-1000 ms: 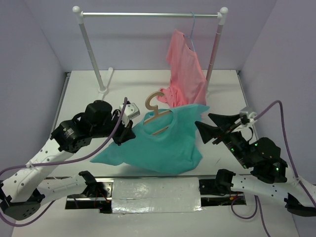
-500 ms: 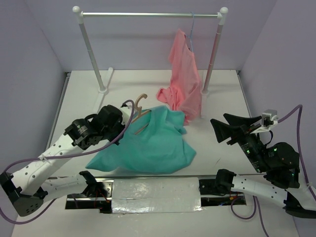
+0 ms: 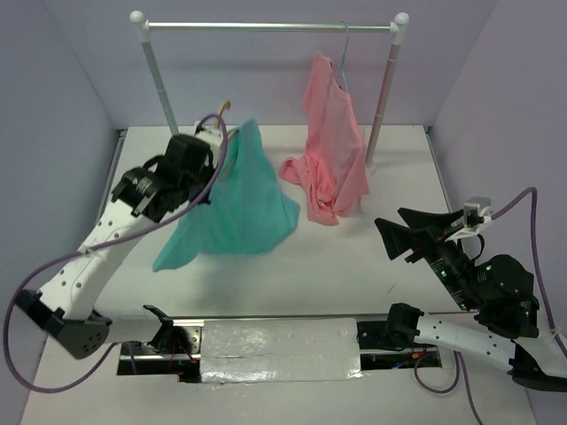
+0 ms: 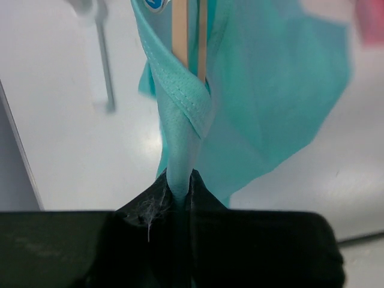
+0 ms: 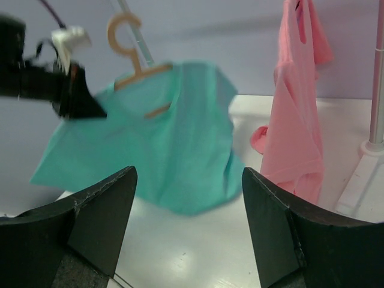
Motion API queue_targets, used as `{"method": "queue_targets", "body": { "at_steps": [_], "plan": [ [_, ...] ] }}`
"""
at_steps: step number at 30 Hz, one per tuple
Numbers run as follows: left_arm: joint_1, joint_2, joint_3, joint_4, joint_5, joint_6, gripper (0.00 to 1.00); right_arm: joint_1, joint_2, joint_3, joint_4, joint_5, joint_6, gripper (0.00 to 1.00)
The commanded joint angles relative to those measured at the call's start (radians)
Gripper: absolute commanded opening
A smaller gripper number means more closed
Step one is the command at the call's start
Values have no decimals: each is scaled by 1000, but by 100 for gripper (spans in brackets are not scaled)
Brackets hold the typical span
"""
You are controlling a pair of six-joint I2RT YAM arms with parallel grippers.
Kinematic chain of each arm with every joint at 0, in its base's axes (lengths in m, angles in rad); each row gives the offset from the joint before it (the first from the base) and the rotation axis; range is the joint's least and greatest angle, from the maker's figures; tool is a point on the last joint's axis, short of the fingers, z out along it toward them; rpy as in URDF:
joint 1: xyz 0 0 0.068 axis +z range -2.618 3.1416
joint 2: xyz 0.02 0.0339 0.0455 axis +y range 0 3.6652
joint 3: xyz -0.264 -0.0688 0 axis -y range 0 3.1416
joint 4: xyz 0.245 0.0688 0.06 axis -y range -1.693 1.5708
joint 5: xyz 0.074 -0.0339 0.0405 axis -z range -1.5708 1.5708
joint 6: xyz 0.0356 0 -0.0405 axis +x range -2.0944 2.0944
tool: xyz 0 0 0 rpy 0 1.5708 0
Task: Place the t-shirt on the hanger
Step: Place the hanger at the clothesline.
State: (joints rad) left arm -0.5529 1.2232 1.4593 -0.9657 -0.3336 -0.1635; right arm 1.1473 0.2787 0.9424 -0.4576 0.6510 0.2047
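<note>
The teal t-shirt hangs in the air over the left half of the table, draped on the tan wooden hanger, whose hook sticks up near the rack's left post. My left gripper is raised and shut on a fold of the t-shirt at its shoulder. In the left wrist view the jaws pinch the cloth below the hanger's bars. My right gripper is open and empty, raised at the right. Its wrist view shows the t-shirt and the hanger.
A white clothes rack stands at the back of the table. A pink shirt hangs from it on a thin blue wire hanger near the right post, its lower end bunched on the table. Purple walls close both sides.
My left gripper has carried the t-shirt and hanger through the air back toward the rack's left post. My right gripper has stayed open and drawn back a little to the right.
</note>
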Motion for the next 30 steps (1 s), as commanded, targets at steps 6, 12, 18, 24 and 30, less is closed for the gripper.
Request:
{"method": "queue_targets", "body": {
  "at_steps": [6,12,18,24,30],
  "plan": [
    [94,352,622,-5,-64,1,0,6,-12,-10,-36,-62,50,78],
    [133,435,716,120,-27,41,0,6,-33,-47,-29,-96,78,78],
    [140,507,843,160,15,38,0,6,-42,-45,-32,-114,88,78],
    [151,573,885,205,24,65,0,6,-70,-56,-30,-131,98,78],
    [197,598,892,199,-38,29,0,6,-96,-62,-19,-148,104,78]
  ]
}}
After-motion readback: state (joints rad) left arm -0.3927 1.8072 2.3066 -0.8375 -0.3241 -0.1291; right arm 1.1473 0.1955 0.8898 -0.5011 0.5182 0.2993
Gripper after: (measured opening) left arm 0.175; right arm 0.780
